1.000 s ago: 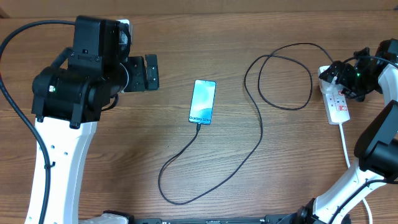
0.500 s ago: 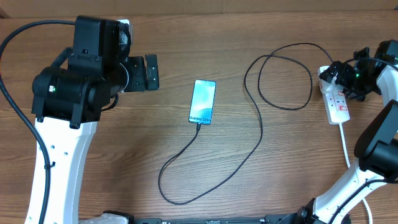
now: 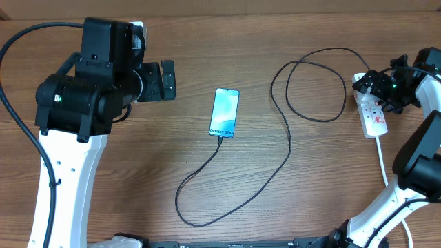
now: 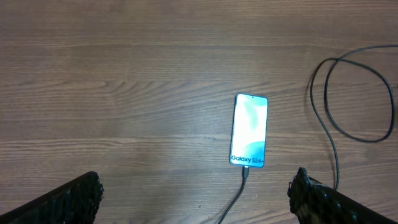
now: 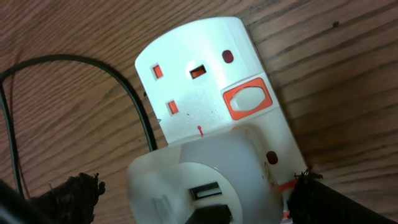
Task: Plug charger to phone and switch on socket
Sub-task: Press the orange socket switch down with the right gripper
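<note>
The phone (image 3: 224, 113) lies screen-up mid-table, its cyan screen lit, and it also shows in the left wrist view (image 4: 250, 130). The black charger cable (image 3: 286, 148) has its tip in the phone's near end (image 4: 246, 173); it loops right to a white adapter (image 5: 205, 177) seated on the white socket strip (image 3: 374, 116). My right gripper (image 3: 377, 85) is over the strip's far end, with its open fingers (image 5: 199, 186) on either side of the adapter. An orange-red switch (image 5: 247, 100) sits beside an empty outlet. My left gripper (image 3: 167, 79) hovers open and empty, left of the phone.
The strip's white cord (image 3: 383, 162) runs toward the front right by the right arm's base. The left arm's bulk (image 3: 83, 89) covers the table's left side. The charger cable makes a wide loop (image 3: 313, 83) between phone and strip.
The right gripper has shifted very slightly over the strip's far end. The phone, cable and left arm have not moved.
</note>
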You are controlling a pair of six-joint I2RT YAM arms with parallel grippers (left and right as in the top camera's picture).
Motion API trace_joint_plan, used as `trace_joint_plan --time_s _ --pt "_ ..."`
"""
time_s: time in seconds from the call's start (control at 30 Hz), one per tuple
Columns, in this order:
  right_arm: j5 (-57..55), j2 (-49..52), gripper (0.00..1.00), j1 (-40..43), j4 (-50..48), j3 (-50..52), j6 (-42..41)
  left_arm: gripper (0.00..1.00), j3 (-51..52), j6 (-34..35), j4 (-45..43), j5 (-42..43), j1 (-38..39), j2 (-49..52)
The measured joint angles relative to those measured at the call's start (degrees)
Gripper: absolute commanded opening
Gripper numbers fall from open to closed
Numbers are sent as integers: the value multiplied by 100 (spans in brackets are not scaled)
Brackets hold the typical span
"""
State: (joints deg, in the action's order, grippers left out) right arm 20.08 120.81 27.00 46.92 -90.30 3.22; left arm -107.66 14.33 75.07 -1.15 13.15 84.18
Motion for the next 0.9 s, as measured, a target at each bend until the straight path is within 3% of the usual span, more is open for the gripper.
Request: trace_joint_plan --time_s 0.9 --pt "116 -11 100 35 162 0 24 99 0 0 0 0 0 0"
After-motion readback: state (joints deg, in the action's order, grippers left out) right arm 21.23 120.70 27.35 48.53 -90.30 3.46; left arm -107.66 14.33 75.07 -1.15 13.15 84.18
